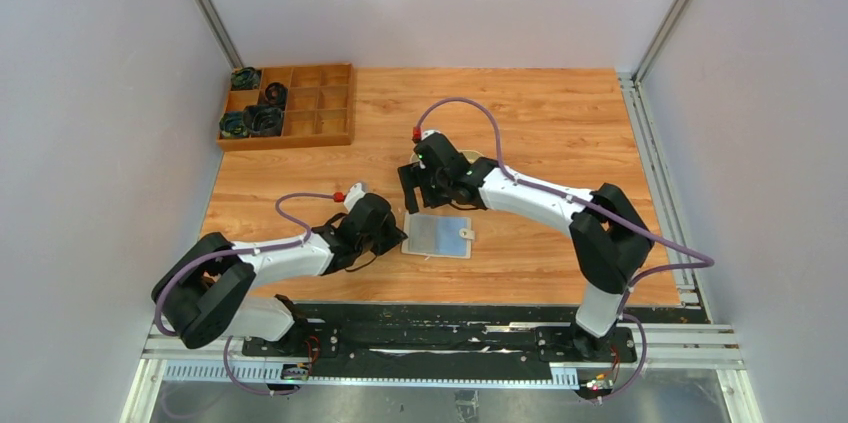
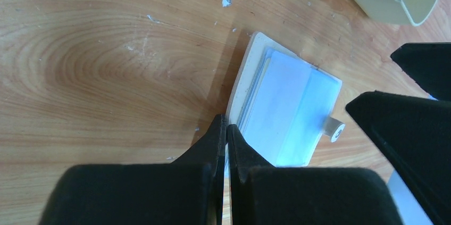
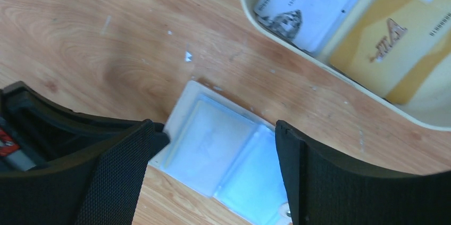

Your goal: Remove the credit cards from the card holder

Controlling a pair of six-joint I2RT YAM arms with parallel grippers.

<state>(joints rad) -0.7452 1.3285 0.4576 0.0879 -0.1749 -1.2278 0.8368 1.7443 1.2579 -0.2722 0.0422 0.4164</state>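
Left pincer (image 2: 226,127) (nearest the lens, bottom centre of its wrist frame): fingers pressed together, tips at the lower left edge of the card holder (image 2: 287,108), nothing visible between them. Right pincer (image 3: 218,129): spread, straddling the holder from above. The holder lies open and flat on the desk (image 1: 560,123), centre of the overhead frame, showing a cream border, pale-blue pockets and a snap tab (image 2: 335,129). Two credit cards (image 3: 393,49) (one whitish, one yellow) lie in the oval tray (image 3: 420,113), upper right. A pale rectangle in one pocket may be another card. Suggested technique: the left pins the edge while the right pinches only the card's exposed rim, drawing along the pocket.
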